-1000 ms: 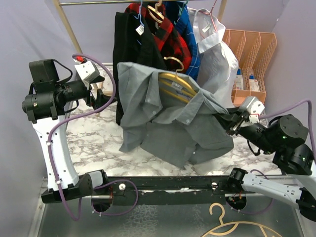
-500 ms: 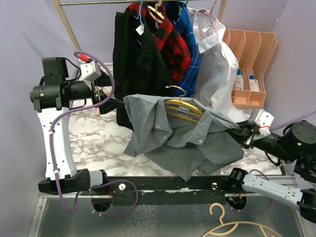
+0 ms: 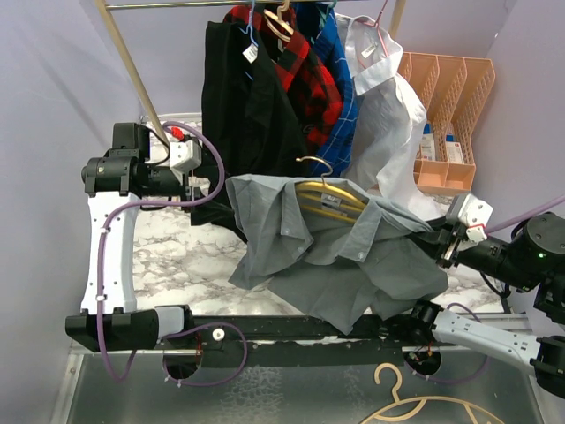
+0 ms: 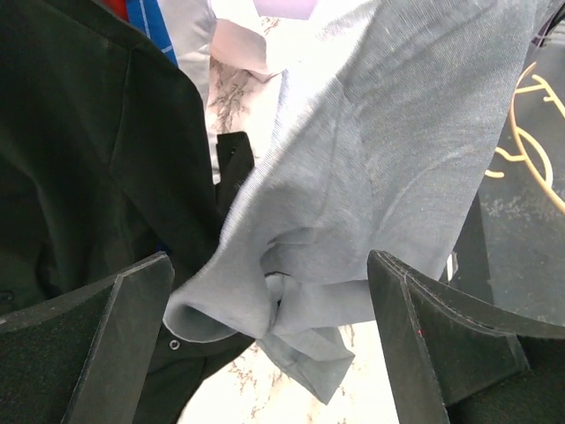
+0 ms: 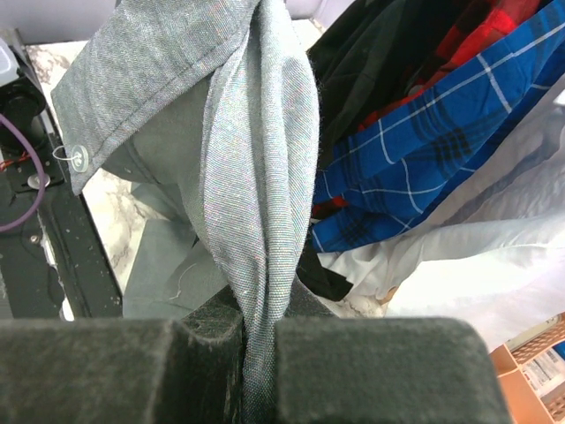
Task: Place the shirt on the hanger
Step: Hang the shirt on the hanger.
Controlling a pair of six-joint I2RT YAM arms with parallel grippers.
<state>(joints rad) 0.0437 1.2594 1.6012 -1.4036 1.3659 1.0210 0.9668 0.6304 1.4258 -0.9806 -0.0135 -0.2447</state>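
**One limp grey shirt, one gold hanger inside it**

Nearest, at the bottom edge, lies one pale spare hanger [image 3: 424, 402]. In mid-frame the single shirt [image 3: 353, 265] hangs over the counter [image 3: 168, 247], draped across the single hanger [image 3: 328, 196]. The right end effector [image 5: 256, 331] is clamped on a twisted fold. The left end effector [image 4: 269, 300] stands apart, with a loose hem between its fingers. The cloth looks light and limp and will likely sag and slide, so the collar or a shoulder seam seems the surest hold. At the top, four other garments [image 3: 247, 79] hang.
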